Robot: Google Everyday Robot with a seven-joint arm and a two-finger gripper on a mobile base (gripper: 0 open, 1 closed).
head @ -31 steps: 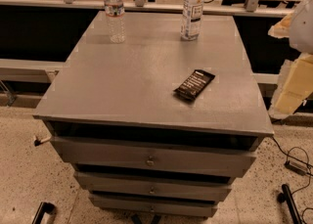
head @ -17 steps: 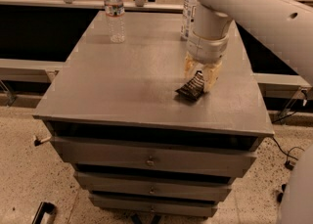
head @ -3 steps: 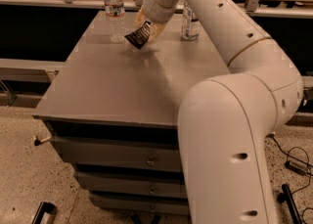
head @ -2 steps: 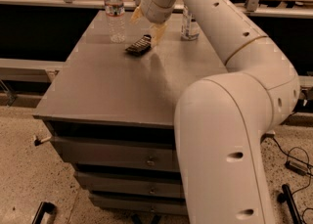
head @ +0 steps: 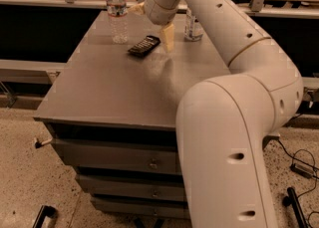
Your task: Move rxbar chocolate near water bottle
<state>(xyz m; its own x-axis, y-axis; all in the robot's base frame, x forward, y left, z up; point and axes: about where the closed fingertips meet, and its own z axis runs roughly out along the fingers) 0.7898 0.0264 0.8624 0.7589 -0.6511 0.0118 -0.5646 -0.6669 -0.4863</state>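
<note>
The rxbar chocolate (head: 143,46), a flat black bar, lies on the grey cabinet top (head: 114,87) near its far edge. It sits just right of and in front of the water bottle (head: 117,10), a clear bottle with a white cap that stands upright. My gripper (head: 151,25) hovers just above and behind the bar. It is open and empty, with one cream finger (head: 167,37) hanging down right of the bar and the other (head: 135,8) out to the left near the bottle.
A second bottle with a large white label (head: 192,26) stands at the far right of the top, partly hidden by my arm (head: 234,38). The cabinet has drawers (head: 114,156) below. Cables (head: 299,167) lie on the floor at the right.
The gripper carried the bar to the spot beside the water bottle, set it down flat and let go. It has since lifted slightly, with its fingers spread apart.
</note>
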